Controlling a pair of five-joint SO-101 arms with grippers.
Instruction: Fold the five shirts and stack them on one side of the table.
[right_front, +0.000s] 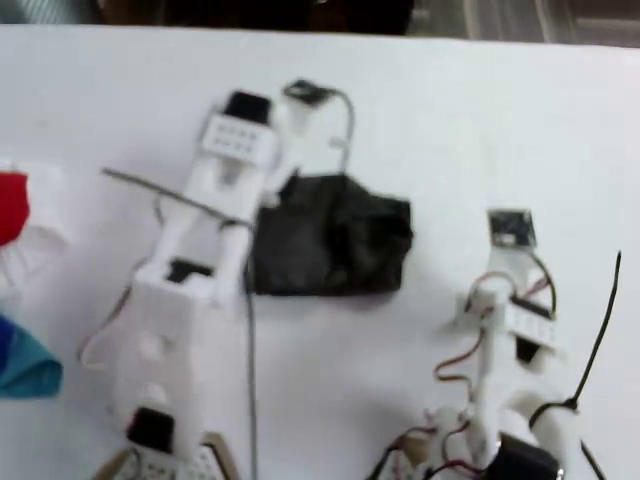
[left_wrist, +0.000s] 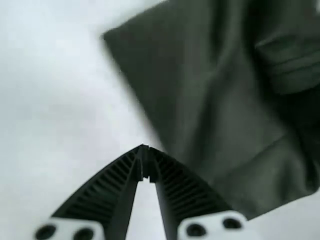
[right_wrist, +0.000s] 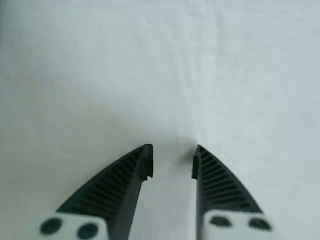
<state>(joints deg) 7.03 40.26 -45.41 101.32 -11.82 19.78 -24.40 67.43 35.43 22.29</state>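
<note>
Matt, creased cloth — the shirt (right_front: 330, 235); matt table (right_front: 450, 120).

You have a white counter (right_front: 470, 120) with a black shirt (right_front: 330, 238) lying folded in a rough block near its middle. At its left edge you'll see a red garment (right_front: 10, 205), and a blue garment (right_front: 25, 362) closer to the near edge.

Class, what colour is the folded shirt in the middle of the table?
Black shirt, clearest in the high view.

White arms (right_front: 178, 300), black motor blocks (right_front: 248, 106), ribbed black fingers (right_wrist: 117, 187) on white two-holed mounts (right_wrist: 72, 226), black and seemingly red wires (right_front: 447, 368).
</note>
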